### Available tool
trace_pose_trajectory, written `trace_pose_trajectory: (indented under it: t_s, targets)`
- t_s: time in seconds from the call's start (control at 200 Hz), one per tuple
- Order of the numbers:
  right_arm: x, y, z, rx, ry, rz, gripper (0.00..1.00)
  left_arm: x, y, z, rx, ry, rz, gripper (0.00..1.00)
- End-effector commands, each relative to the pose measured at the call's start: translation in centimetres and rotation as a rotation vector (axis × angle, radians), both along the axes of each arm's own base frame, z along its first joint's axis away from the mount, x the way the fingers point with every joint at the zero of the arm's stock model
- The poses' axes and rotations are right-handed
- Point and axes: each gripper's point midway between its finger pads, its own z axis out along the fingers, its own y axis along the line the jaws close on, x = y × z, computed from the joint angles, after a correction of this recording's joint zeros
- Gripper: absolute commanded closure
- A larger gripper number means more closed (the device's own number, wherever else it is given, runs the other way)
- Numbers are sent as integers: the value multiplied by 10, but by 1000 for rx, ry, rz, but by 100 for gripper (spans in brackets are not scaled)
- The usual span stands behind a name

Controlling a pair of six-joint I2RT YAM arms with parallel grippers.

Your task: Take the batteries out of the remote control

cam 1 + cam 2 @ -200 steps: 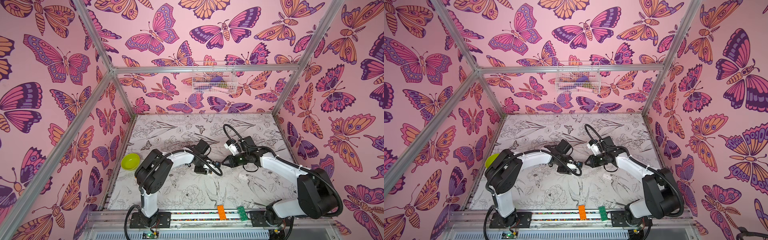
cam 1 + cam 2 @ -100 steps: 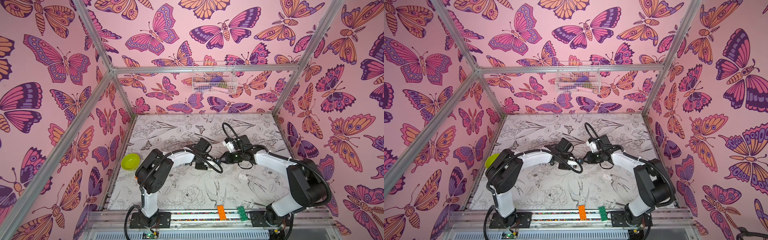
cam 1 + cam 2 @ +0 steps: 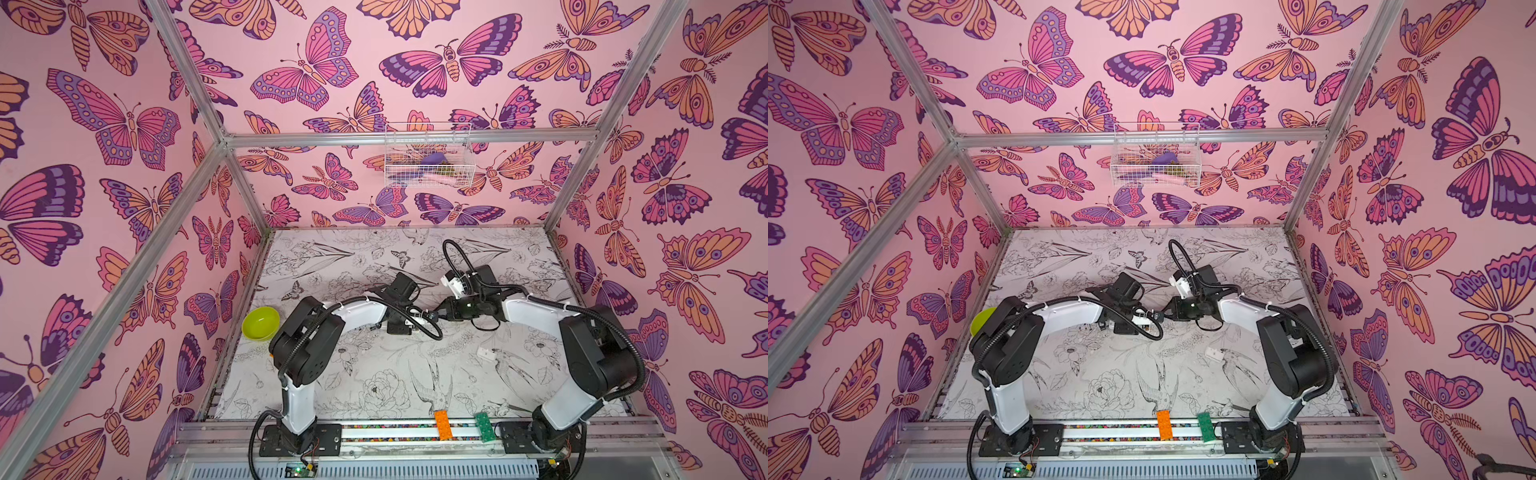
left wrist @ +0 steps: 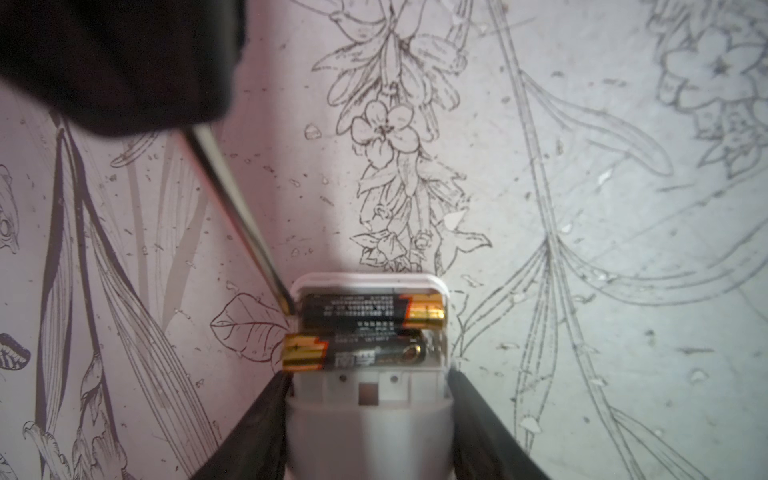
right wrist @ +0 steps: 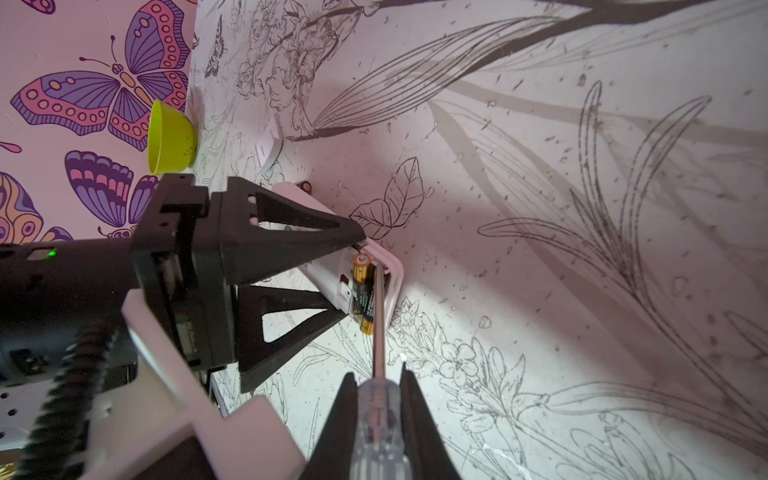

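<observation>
A green bowl (image 3: pixel 260 323) sits at the tabletop's (image 3: pixel 374 257) left edge, against the wall. Broad open surface lies behind and in front of the arms. The left arm folds at the elbow and reaches low toward the middle, and the left gripper (image 4: pixel 368 380) is clamped across a white remote (image 4: pixel 368 432). Two batteries (image 4: pixel 357 312) lie side by side in the remote's open bay, just past the gripper's fingertips; the nearer one juts out at one side. A screwdriver (image 4: pixel 237 208) slants in, its tip at the far battery's end, seemingly touching it. The right gripper (image 5: pixel 376 382) is clenched on the screwdriver's clear handle, and the right arm bends in from the right. A small white piece (image 3: pixel 485 353) lies on the tabletop, apart, near the right arm.
</observation>
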Motion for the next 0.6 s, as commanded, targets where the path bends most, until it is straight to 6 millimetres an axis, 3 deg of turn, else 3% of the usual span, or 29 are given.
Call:
trace_pose_trajectory:
  t_s: [0.0, 0.125, 0.321, 0.596]
  targets:
    - [6, -4, 10, 35, -43, -31, 100, -24, 12, -36, 78, 84, -41, 72]
    - [13, -13, 21, 74, -83, -87, 100, -24, 12, -32, 65, 80, -41, 73]
    - [17, -15, 15, 75, -79, -112, 100, -23, 11, -28, 58, 73, -41, 72]
    - [3, -5, 0, 116, -19, -58, 100, -25, 9, -26, 48, 78, -41, 73]
